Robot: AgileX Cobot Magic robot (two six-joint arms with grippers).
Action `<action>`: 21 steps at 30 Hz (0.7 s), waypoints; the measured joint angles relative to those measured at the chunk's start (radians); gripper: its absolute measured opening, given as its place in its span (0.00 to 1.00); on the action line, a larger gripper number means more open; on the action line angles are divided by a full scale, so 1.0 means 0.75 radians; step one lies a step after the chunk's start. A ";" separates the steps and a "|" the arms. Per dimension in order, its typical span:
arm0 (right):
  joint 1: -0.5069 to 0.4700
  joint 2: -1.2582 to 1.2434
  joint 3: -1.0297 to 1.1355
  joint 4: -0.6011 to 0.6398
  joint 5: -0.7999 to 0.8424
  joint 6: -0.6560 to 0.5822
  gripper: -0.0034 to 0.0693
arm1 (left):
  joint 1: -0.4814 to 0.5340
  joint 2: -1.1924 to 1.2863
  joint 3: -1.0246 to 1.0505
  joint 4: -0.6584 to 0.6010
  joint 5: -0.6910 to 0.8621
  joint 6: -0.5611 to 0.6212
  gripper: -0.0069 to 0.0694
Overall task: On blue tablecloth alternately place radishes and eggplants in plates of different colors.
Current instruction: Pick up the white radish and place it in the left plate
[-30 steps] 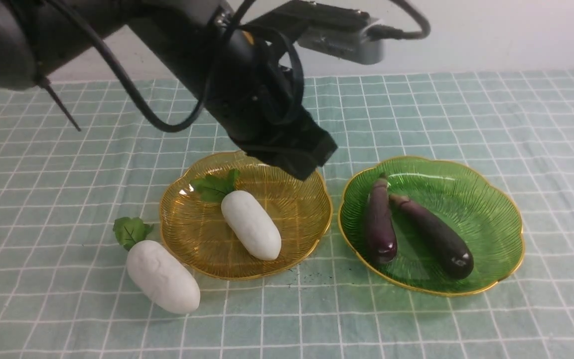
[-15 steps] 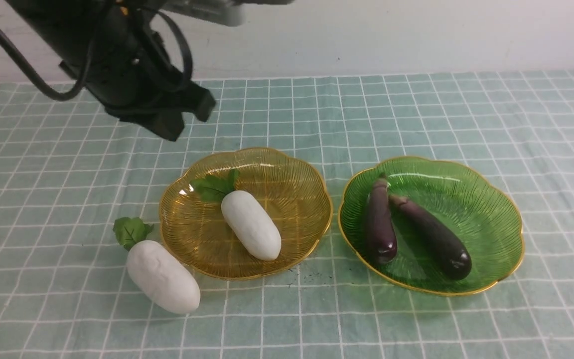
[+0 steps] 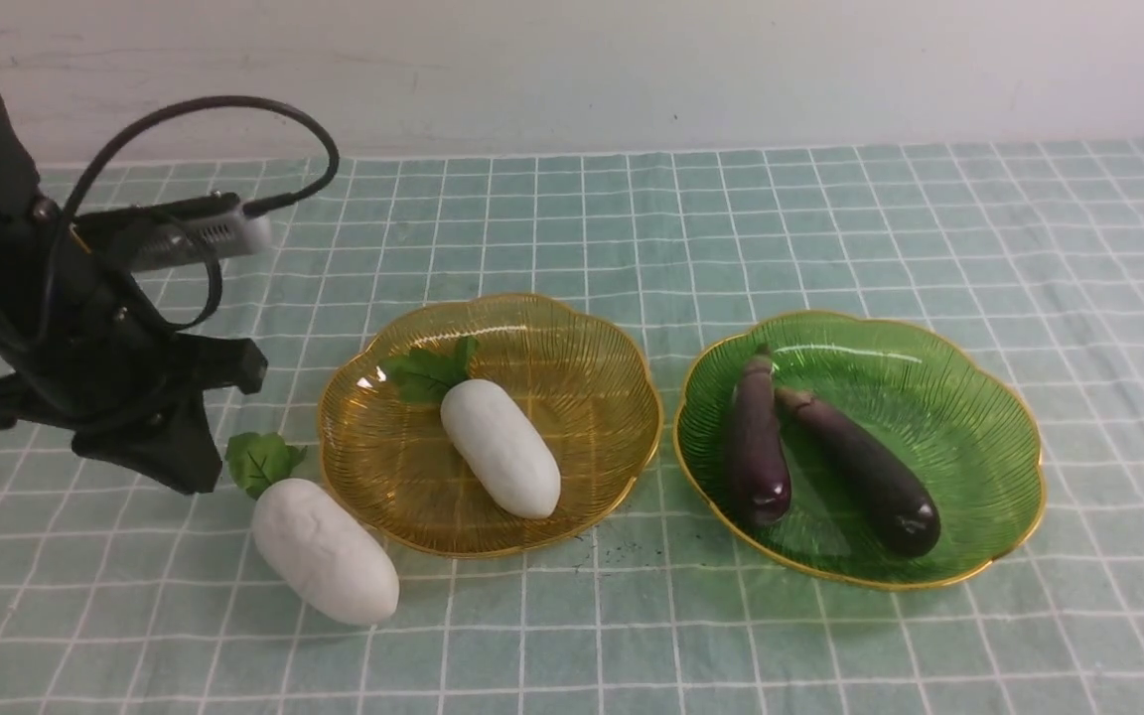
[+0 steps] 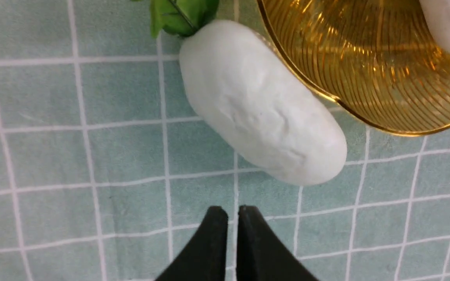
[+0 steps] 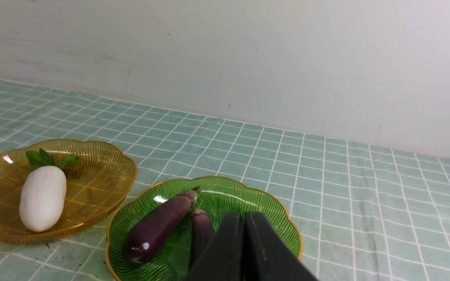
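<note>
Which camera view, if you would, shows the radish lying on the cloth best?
The left wrist view: the radish on the cloth appears close up, its dimpled skin clear, leafy top partly cropped. The front view shows it whole but smaller, beside the amber plate. The right wrist view misses it.

Black left gripper (image 4: 227, 211), looping black cable (image 3: 234, 98)

bright even light; soft shadows; glare spots on amber plate (image 3: 370, 382), eggplants (image 3: 761, 457); frames sharp.

Glossy eggplants (image 3: 759, 447), matt radishes (image 3: 324, 551), ribbed translucent plastic plates (image 3: 587, 392), lightly wrinkled cloth tablecloth (image 3: 830, 218).
</note>
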 joint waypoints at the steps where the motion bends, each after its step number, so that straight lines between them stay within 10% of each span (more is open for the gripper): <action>1: 0.000 0.000 0.000 0.000 0.000 0.000 0.03 | 0.000 0.014 0.004 -0.022 -0.029 -0.037 0.15; 21: 0.000 0.000 0.000 -0.001 0.034 0.000 0.03 | 0.000 0.326 0.006 -0.075 -0.419 -0.374 0.72</action>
